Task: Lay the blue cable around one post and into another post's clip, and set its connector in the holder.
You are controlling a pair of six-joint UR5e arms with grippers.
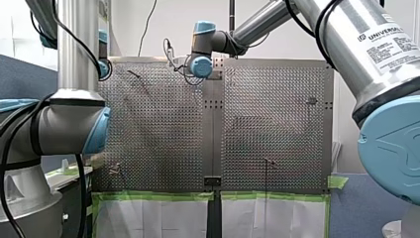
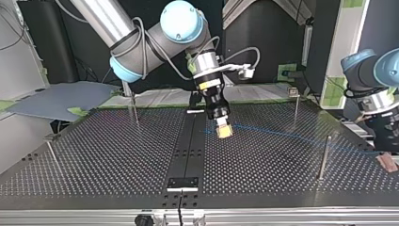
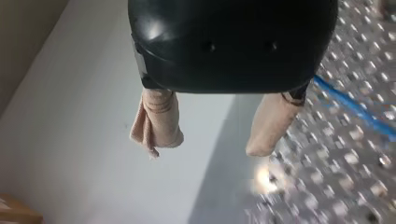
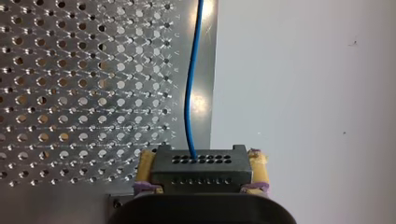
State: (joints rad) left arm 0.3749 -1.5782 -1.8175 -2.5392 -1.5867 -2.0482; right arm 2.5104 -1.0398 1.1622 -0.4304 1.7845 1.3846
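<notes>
One connector (image 4: 201,176) in my right gripper (image 4: 202,161)

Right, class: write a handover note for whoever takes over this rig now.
My right pincer: shut on the black multi-hole connector of the thin blue cable, above the perforated metal table.
My left pincer: open, empty, beside the cable at the table's edge.
Done: connector picked up.
Left: loop the cable around one thin metal post, clip it on another, seat the connector in the small black holder.
</notes>
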